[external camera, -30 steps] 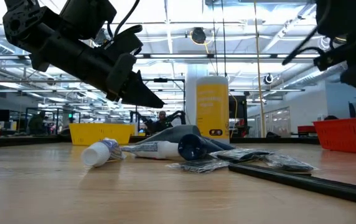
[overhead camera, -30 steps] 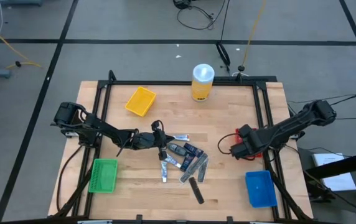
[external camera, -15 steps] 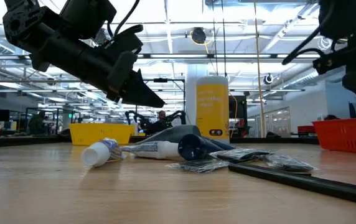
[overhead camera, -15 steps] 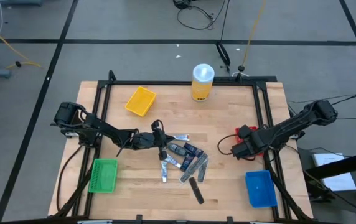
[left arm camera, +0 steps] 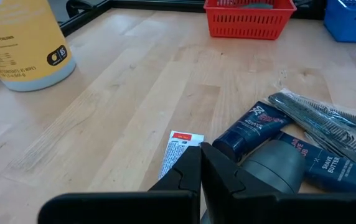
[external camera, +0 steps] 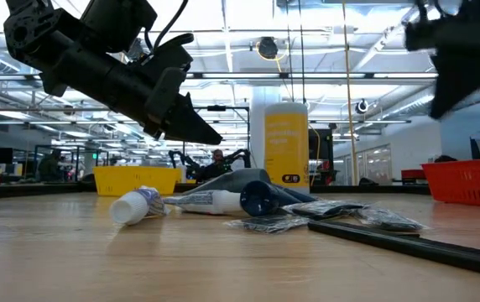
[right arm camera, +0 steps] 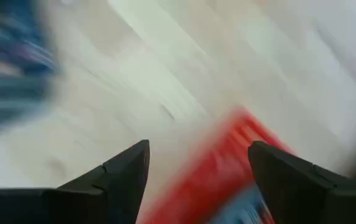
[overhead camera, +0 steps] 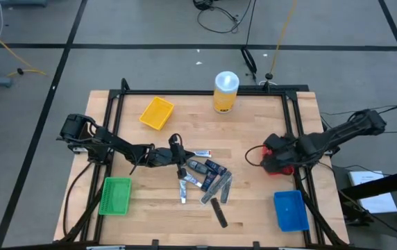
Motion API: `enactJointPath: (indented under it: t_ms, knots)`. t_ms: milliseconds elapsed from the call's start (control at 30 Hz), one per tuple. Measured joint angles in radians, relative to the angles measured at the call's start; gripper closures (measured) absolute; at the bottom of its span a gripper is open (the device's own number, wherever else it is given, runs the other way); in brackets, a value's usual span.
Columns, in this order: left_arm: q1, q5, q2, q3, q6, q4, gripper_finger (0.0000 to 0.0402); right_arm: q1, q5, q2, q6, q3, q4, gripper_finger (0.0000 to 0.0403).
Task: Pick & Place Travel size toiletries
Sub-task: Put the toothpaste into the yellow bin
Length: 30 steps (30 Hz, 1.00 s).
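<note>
Here, taking the toiletries (overhead camera: pixel 204 179) as the landmark: they lie heaped mid-worktop (overhead camera: pixel 254 208), tubes, sachets and a black stick overlapping. The left end effector (overhead camera: pixel 178 157) hangs just above the heap's far-left edge, fingers pressed shut and empty, tips over a white sachet (left arm camera: pixel 177 151) beside a dark blue tube (left arm camera: pixel 248 127). To pick cleanly, it would probably need to spread its fingers first, choose an outlying piece, and come down along its narrow width so neighbours stay put. Well to the heap's right, the right end effector (overhead camera: pixel 267 157) stands spread wide and empty over the red bin (overhead camera: pixel 282 169). Beyond the heap sits the canister (overhead camera: pixel 225 91).
</note>
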Motion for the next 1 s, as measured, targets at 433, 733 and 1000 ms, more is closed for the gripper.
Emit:
enactJointPath:
  t_ms: [433,733,1000]
  knots:
    - [0.002,0.000,0.000,0.000,-0.067,0.008,0.0394,-0.001,-0.085,0.264,-0.922,-0.268,1.485,0.0140]
    - [0.001,0.052,-0.024,0.035,0.005,-0.023,0.0394,-0.039,-0.080,0.435,-1.001,-0.383,1.667,0.0140]
    - [0.002,0.054,-0.137,0.168,0.052,-0.434,0.0358,-0.087,-0.080,0.476,-0.950,-0.402,1.674,0.0140]
